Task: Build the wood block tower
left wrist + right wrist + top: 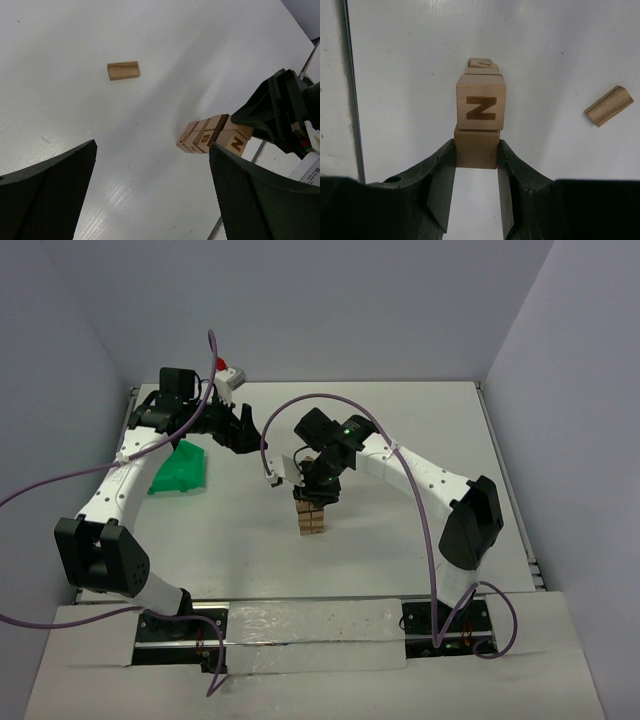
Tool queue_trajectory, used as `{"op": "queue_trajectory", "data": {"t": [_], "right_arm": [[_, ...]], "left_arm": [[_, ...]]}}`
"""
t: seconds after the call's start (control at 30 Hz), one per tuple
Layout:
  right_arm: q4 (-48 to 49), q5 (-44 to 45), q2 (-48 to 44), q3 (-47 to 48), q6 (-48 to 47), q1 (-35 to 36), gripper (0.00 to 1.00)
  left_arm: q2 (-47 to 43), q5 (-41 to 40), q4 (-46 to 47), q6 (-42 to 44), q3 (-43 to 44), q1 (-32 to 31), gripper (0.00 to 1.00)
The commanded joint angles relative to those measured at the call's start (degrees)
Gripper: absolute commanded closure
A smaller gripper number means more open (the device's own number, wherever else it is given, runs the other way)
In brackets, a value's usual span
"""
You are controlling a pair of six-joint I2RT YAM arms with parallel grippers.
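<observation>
Overhead view: tower stands mid-counter. Right end effector sits at its top; left end effector hangs well apart, near green bin. Left wrist view: own jaws wide, nothing between them. One loose block lies flat, apart from the tower. Tower faces read J, B, N. Right wrist view: jaws narrow, clamped on plain block, which touches N block; the letter beyond is unreadable. Judgement: placing step in hand. Next move calls for squaring the block, a gentle release and a straight lift-off.
</observation>
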Motion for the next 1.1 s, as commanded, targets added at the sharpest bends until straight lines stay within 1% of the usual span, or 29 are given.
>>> {"op": "queue_trajectory", "data": {"t": [0.0, 0.13, 0.17, 0.4, 0.57, 0.7, 0.87, 1.0, 1.07], "right_arm": [[0.9, 0.6, 0.1, 2.1, 0.6, 0.6, 0.59], [1.2, 0.8, 0.2, 2.0, 0.9, 0.7, 0.51], [1.2, 0.8, 0.2, 2.0, 0.9, 0.7, 0.51], [1.7, 1.1, 0.3, 2.5, 1.3, 0.7, 0.37], [1.9, 1.1, 0.0, 2.8, 1.5, 0.7, 0.34], [1.8, -0.6, -2.0, 2.8, 1.2, 0.0, 0.30], [2.1, -5.4, -7.4, 0.7, 2.3, -4.4, 0.23], [4.5, -8.9, -13.0, -4.1, 2.0, -8.8, 0.19], [5.3, -10.6, -14.9, -5.7, 2.4, -12.1, 0.13]], "left_arm": [[-1.7, 0.5, 1.3, 0.4, -0.1, 0.2, 0.01], [-1.8, 0.5, 1.2, 0.6, -0.2, 0.3, 0.01], [-1.8, 0.6, 1.2, 0.6, -0.2, 0.3, 0.01], [-1.6, 0.6, 0.8, 1.0, 0.1, 0.2, 0.01], [-1.2, 0.3, 0.5, 1.4, 0.7, 0.2, 0.01], [0.5, 0.4, -2.1, 4.5, 3.2, 0.2, 0.01], [3.9, 0.7, -2.7, 5.3, 7.2, 0.2, 0.01], [7.5, 2.1, -3.0, 6.7, 10.6, 0.2, 0.01], [9.5, 2.8, -4.1, 8.7, 12.5, 0.2, 0.01]]}}
